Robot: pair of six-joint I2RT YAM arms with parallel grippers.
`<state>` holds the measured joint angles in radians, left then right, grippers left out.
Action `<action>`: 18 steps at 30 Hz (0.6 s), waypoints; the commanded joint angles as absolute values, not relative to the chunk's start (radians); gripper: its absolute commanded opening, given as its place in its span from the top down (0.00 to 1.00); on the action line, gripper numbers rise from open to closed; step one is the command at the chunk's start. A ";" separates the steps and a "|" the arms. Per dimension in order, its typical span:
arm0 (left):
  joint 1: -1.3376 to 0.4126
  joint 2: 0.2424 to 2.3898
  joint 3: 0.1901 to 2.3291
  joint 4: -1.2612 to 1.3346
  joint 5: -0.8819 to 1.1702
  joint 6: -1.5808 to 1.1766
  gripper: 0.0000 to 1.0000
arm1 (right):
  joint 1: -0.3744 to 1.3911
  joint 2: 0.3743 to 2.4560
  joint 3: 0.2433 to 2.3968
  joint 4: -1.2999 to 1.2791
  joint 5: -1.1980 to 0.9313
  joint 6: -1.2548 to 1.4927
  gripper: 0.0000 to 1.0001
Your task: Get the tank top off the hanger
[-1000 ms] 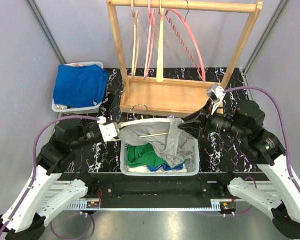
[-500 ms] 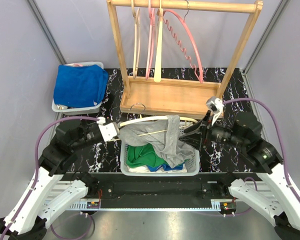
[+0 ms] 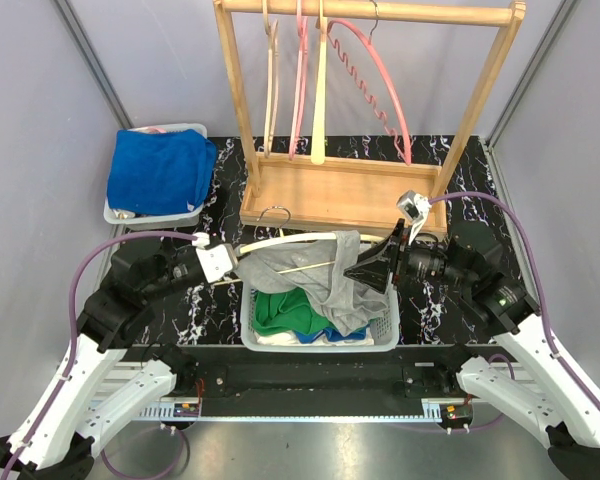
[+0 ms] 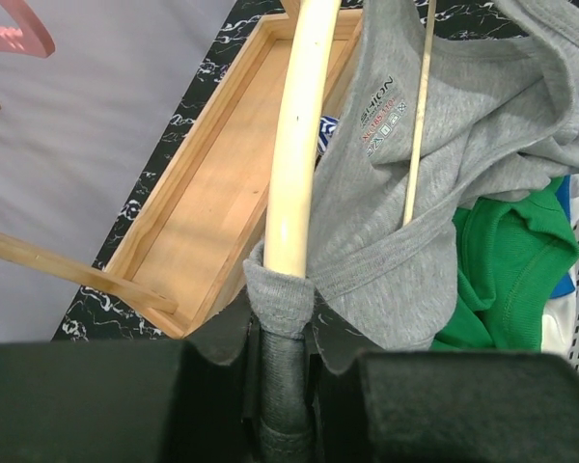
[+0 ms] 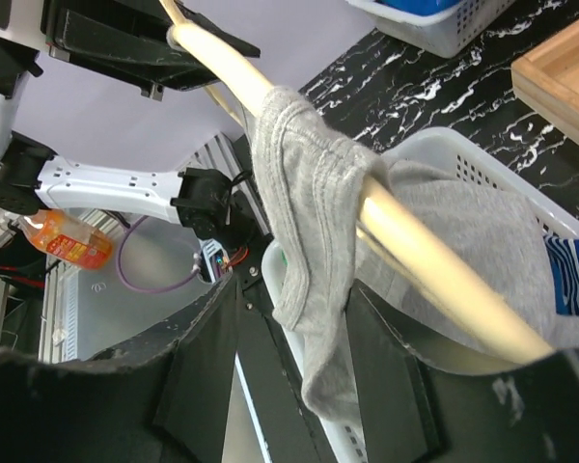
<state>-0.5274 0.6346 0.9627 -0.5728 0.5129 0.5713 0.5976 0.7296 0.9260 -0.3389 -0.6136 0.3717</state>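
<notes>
Mid-removal: left end effector clamped on hanger; right end effector apart astride tank top strap (ungripped). Next: pinch, slide off.

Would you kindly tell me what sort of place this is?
Probably a robot lab cell staged for laundry work: plain grey panel walls, a wooden hanger rack on a marbled table, and baskets of clothes.

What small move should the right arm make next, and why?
Probably close the right gripper on the tank top strap: it hangs over the hanger between the open jaws, while the left gripper clamps the other end.
</notes>
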 commanded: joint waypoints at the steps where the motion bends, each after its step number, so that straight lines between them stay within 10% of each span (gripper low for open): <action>1: -0.520 0.627 1.020 -0.469 0.554 0.545 1.00 | 0.600 0.735 0.893 -0.173 -0.647 0.417 0.45; 7: -0.518 0.635 1.038 -0.469 0.569 0.531 1.00 | 0.600 0.765 0.850 -0.046 -0.673 0.474 0.50; 15: -0.515 0.632 1.031 -0.469 0.575 0.528 1.00 | 0.600 0.779 0.865 0.048 -0.707 0.531 1.00; 18: -0.512 0.624 1.017 -0.483 0.568 0.540 1.00 | 0.600 0.736 0.899 -0.029 -0.672 0.508 1.00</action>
